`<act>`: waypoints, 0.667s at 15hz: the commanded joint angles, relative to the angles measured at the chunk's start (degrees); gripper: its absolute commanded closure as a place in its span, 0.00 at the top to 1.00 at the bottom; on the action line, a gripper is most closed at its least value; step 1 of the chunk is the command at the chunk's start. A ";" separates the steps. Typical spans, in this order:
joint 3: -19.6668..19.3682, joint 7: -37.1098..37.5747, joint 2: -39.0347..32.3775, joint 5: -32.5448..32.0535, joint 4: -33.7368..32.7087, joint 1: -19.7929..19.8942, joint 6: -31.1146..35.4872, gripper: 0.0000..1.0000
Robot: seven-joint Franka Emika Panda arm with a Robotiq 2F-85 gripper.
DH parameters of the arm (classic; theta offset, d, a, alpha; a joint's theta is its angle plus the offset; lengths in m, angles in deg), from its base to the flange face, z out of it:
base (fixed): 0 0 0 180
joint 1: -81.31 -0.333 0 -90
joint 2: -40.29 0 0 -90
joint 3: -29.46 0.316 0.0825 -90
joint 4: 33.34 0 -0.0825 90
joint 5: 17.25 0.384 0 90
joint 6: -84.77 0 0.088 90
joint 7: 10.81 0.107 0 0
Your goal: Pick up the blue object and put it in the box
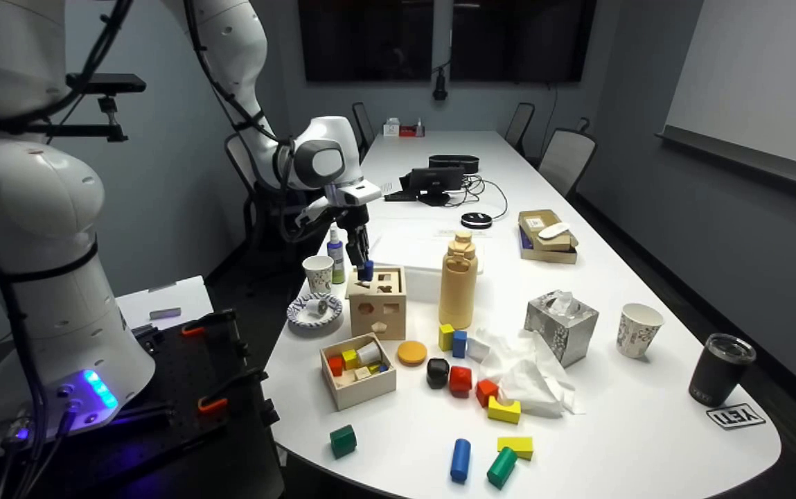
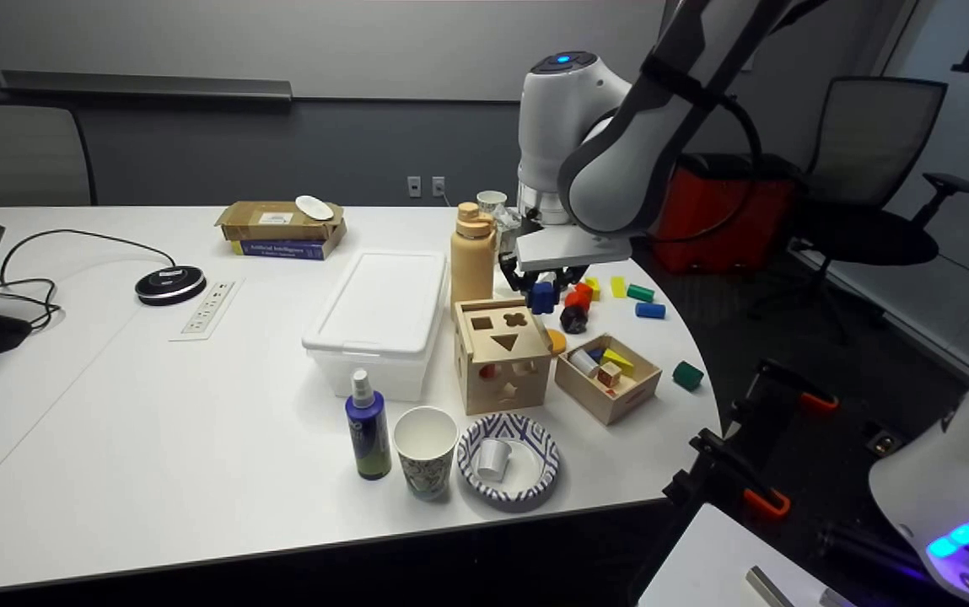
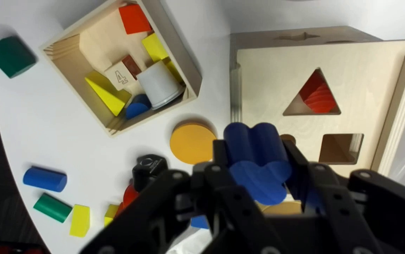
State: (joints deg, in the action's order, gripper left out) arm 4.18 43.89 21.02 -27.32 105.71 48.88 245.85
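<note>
The end effector (image 3: pixel 255 151) is grasping a blue clover-profile block (image 3: pixel 253 141), its 2 fingers (image 3: pixel 220 151) pressed against opposite flanks; I take this to be the task's blue object. The block is held near the edge of the lid (image 3: pixel 265 88) of the wooden shape-sorter box (image 1: pixel 378 315), not inside it; whether it touches the lid I cannot tell.

It looks like painted wood, so likely light, stiff, a little slippery and hard to break. The hold across 2 flanks seems sound, as it leaves the lobed end free for the clover cut-out (image 2: pixel 515 319).

In an exterior view the lid shows 3 cut-outs; the wrist view shows at least 1 red piece (image 3: pixel 320 98) through the triangle. Loose on the bench (image 2: pixel 197 421) lie 3 yellow blocks (image 1: pixel 503 412), 2 red blocks (image 1: pixel 460 381), 1 blue block (image 1: pixel 459 344), 1 blue cylinder (image 1: pixel 461 460), 1 green cylinder (image 1: pixel 502 468), 1 green hexagonal block (image 1: pixel 343 441), 1 black faceted block (image 1: pixel 438 373) and 1 orange disc (image 1: pixel 411 353). The wooden tray (image 1: pixel 368 389) holds 1 white cup (image 3: pixel 160 84), 1 block marked 4 (image 3: pixel 119 76), 1 red cube (image 3: pixel 134 19), 1 blue piece (image 3: pixel 138 106) and at least 2 yellow pieces (image 3: pixel 109 95). Around them stand 2 upright paper cups (image 1: pixel 640 329), 1 tan water bottle (image 1: pixel 458 284), 1 spray bottle (image 2: pixel 368 426) and 1 tissue box (image 1: pixel 559 331).
</note>
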 commanded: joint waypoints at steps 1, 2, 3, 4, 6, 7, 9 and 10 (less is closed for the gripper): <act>5.49 1.38 -0.19 -1.42 -0.32 6.10 1.51 0.16; 6.67 1.06 -0.49 -1.16 -0.65 7.43 1.74 0.16; 7.42 0.96 -0.85 -1.17 -1.00 8.49 1.94 0.16; 8.09 0.82 -1.40 -1.15 -1.54 9.47 2.12 0.16; 8.86 0.51 -2.35 -0.95 -2.37 11.04 2.80 0.16; 8.90 0.37 -3.10 -1.04 -2.89 11.51 3.35 0.16; 8.86 -0.22 -4.56 -0.81 -3.78 12.21 5.06 0.16; 8.45 -0.41 -5.57 -0.79 -4.50 12.21 6.04 0.16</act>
State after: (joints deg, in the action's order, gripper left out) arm 12.27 43.70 17.91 -27.35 103.16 59.69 249.17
